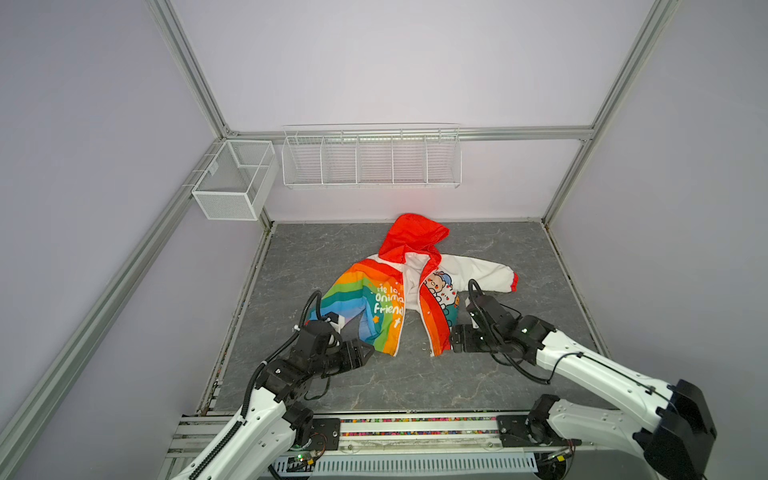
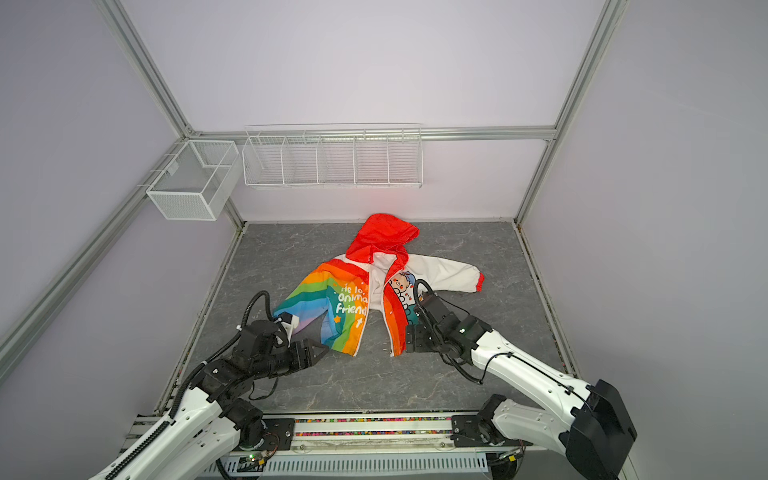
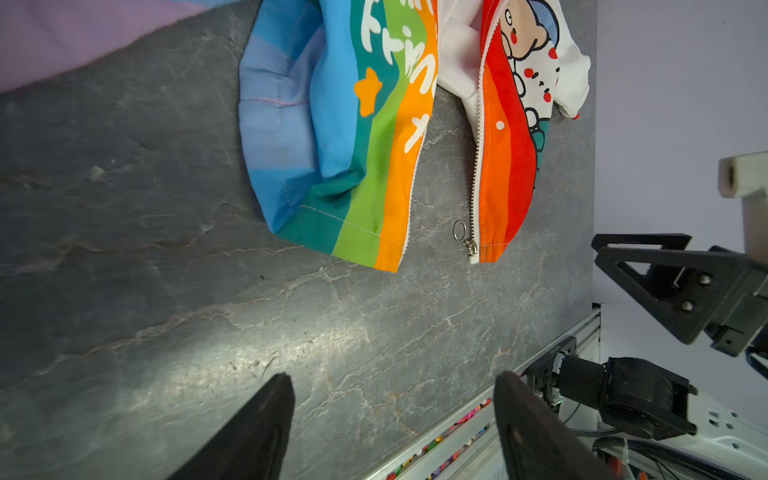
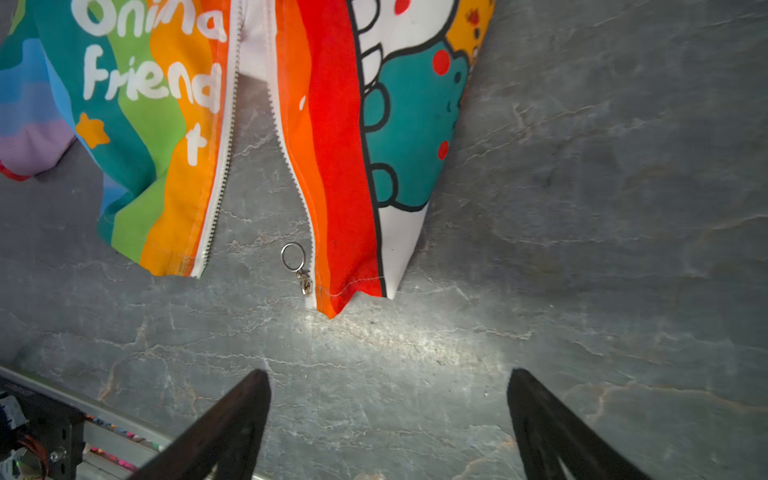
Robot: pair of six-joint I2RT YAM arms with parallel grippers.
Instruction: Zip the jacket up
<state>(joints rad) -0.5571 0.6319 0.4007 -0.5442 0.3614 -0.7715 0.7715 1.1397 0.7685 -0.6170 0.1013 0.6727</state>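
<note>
We see the jacket (image 1: 374,316) lying unzipped on the bench (image 1: 415,382). Left tool (image 3: 394,375) and right tool (image 4: 389,371) are both spread, gripping nothing.

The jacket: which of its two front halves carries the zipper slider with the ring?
The cartoon-animal half; the slider sits at its hem. The lettered rainbow half shows only bare teeth.

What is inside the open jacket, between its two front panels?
Near the collar of the jacket, its white lining shows; lower down, bare grey tabletop. The zipper slider with its ring lies at one panel's hem. Anything beneath the fabric is covered.
</note>
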